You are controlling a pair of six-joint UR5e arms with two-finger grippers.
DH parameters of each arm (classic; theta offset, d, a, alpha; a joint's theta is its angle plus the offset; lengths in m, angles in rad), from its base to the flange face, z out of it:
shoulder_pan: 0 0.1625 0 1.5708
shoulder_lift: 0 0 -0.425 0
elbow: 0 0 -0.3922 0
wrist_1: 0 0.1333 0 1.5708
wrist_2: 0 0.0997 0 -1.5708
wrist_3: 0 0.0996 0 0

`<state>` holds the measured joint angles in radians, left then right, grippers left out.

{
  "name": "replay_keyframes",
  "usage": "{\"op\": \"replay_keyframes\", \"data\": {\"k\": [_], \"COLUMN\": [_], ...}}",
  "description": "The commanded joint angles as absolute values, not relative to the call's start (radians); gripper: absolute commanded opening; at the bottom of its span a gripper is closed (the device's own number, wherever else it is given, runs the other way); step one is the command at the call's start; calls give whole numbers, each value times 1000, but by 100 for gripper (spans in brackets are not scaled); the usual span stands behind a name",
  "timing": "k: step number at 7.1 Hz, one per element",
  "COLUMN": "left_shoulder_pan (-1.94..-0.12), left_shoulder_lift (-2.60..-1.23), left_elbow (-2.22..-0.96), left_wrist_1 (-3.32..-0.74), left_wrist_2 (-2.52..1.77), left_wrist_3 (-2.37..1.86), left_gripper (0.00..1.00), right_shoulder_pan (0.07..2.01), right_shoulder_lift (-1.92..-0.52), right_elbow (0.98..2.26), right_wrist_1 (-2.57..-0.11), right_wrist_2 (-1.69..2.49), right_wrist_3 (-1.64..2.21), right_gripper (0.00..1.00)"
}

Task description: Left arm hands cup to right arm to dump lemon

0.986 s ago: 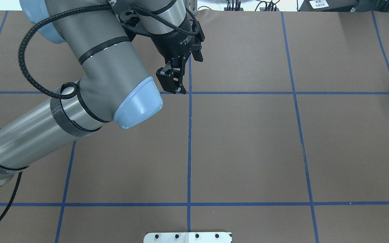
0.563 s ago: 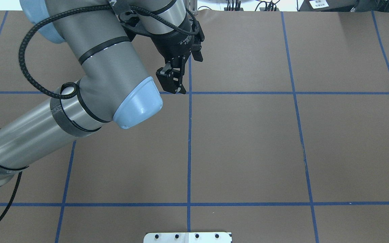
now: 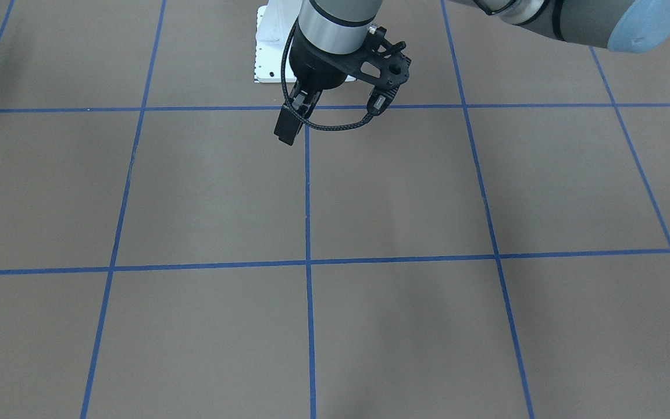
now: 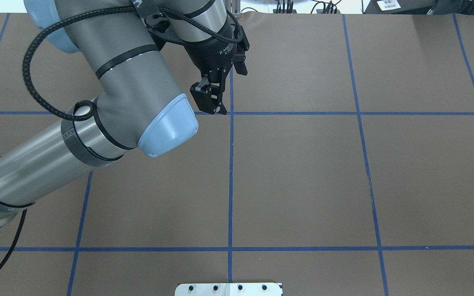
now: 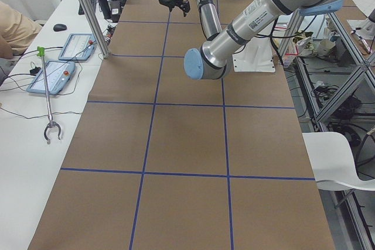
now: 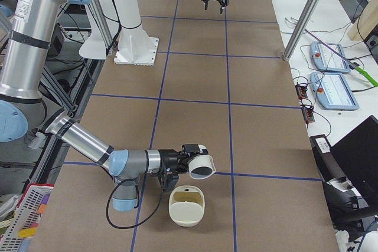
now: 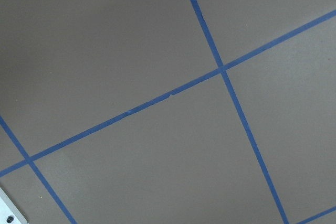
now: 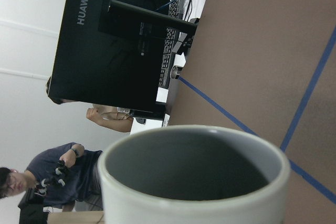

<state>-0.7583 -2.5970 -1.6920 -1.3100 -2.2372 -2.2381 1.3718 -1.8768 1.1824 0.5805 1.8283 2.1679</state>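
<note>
Watching the right-end camera, I see the smooth off-white cylindrical cup (image 6: 201,166) at the right gripper (image 6: 188,159). It is tipped sideways with its long axis roughly level and its empty grey mouth towards that camera. It hangs just above a rounded off-white tub (image 6: 177,215) holding a yellowish patch (image 6: 188,192). That gripper's fingers are gripping the cup, but I cannot tell their spacing. The left gripper (image 4: 210,100) hangs spread and empty.

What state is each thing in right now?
cup: off the table, tipped sideways near the bowl, nothing visible inside.
lemon: apparently the yellowish patch inside the bowl.
bowl: upright on the table.
left gripper: open, empty.
right gripper: closed on the cup; finger spacing cannot tell.
</note>
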Motion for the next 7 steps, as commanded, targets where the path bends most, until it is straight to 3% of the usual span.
{"op": "replay_keyframes", "data": {"k": [1, 3, 7], "left_shoulder_pan": [-759, -759, -759], "left_shoulder_lift": [-2597, -2599, -2597], "left_elbow": [-1692, -1692, -1716], "left_wrist_1": [-1310, -1309, -1289], "left_wrist_2": [-2238, -2238, -2237], "left_wrist_3": [-2238, -2238, -2244], "left_gripper": [100, 100, 100], "right_shoulder_pan": [1391, 1407, 1413], "right_shoulder_lift": [-1873, -1870, -1846], "right_elbow": [1154, 1064, 1043], "right_wrist_1": [595, 691, 715], "right_wrist_2": [1825, 1824, 1824], "right_wrist_3": [2404, 2521, 2736], "right_gripper": [16, 16, 20]}}
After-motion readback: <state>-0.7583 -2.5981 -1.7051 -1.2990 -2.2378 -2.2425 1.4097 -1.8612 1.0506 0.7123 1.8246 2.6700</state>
